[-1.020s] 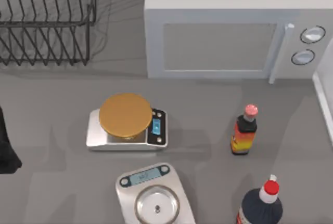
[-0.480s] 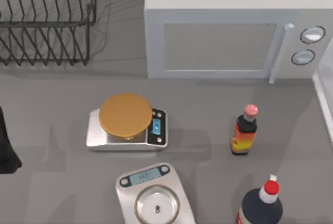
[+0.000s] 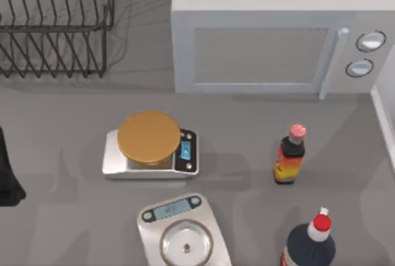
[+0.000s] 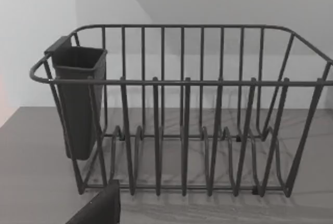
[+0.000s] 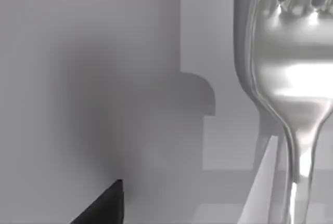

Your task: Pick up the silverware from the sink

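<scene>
The silverware, a shiny silver fork, stands very close in the right wrist view with its tines up and its thin handle running down. A dark part of my right gripper shows low beside it, apart from the fork. Pale grey walls lie behind the fork. The sink's white rim shows at the table's right edge in the top view. My left arm is parked at the table's left edge, and a dark piece of its gripper faces the wire dish rack.
A microwave stands at the back. A scale with an orange plate sits mid-table, with a second scale in front. A small sauce bottle and a dark red-capped bottle stand right of them. The dish rack is back left.
</scene>
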